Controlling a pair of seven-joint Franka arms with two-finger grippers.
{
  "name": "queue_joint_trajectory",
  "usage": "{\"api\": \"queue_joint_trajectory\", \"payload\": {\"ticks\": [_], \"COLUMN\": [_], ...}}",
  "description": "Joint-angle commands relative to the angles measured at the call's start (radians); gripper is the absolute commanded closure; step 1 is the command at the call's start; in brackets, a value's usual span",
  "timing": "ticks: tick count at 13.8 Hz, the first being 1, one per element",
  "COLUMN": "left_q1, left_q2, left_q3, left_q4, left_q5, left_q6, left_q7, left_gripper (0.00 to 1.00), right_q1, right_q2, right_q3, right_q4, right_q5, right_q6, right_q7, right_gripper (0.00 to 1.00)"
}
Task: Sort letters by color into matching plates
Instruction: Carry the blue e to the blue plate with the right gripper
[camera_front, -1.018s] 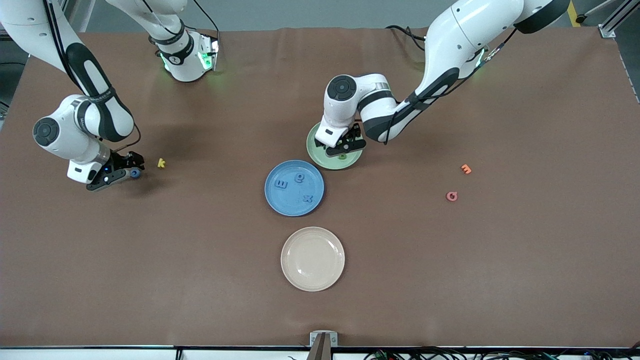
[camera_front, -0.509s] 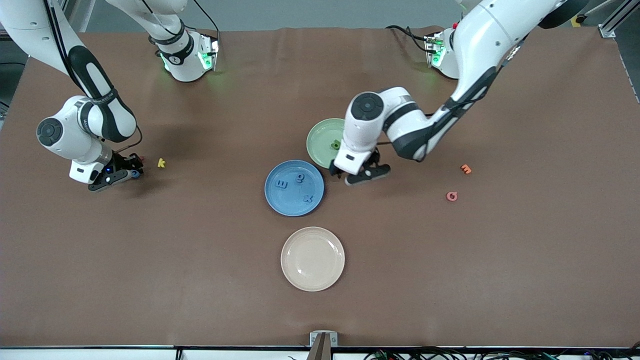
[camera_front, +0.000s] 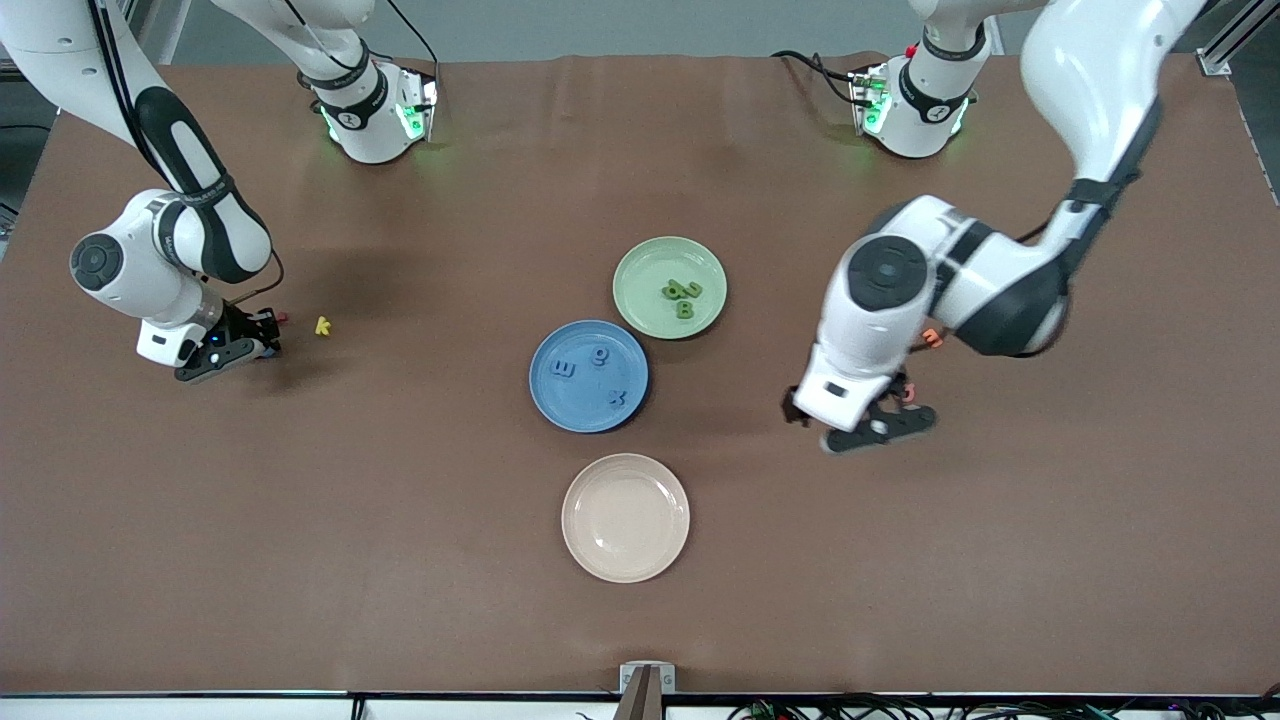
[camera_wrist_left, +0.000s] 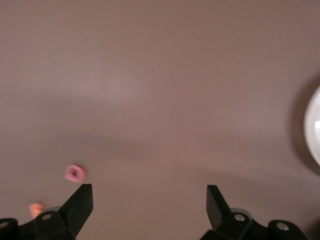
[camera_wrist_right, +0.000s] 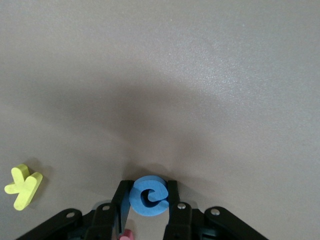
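The left gripper (camera_front: 868, 425), fingers spread wide with nothing between them, is swinging away from the pale green plate (camera_front: 640, 258) toward the left arm's end of the table and is now hanging over bare tabletop near the pink letter (camera_wrist_left: 74, 173). Its leaving is uncovering a cluster of green letters (camera_front: 682, 294) lying in that plate. The right gripper (camera_front: 243, 347) is closing on the blue letter (camera_wrist_right: 148, 195), which is now pinched between its fingers.
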Motion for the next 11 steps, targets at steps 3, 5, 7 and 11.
{"api": "queue_joint_trajectory", "payload": {"ticks": [3,5,7,11], "left_q1": [0.106,0.129,0.119,0.013], "left_q2": [-0.002,-0.057,-0.138,-0.313], "left_q3": [-0.008,-0.003,0.05,0.364], "left_q4": [0.124,0.124,0.124,0.113], "left_q5": [-0.018,-0.019,-0.041,-0.452], "left_q6": [-0.131,-0.131,-0.131,-0.163], "left_q7": [0.248,0.316,0.388,0.584], "left_gripper": [0.0,0.0,0.0,0.0], "right_q1": [-0.012,-0.002,0.036,0.119], "right_q2": [-0.005,-0.046,-0.087,-0.092], "right_q3": [0.018,0.021,0.019,0.019], "right_q4": [-0.002,0.027,0.088,0.293], "right_q5": [-0.014,-0.014,-0.014,-0.014], "right_q6": [-0.007,-0.097,-0.212,-0.488], "right_q7": [0.006,0.011,0.058,0.164], "right_gripper": [0.83,0.85,0.85,0.85]}}
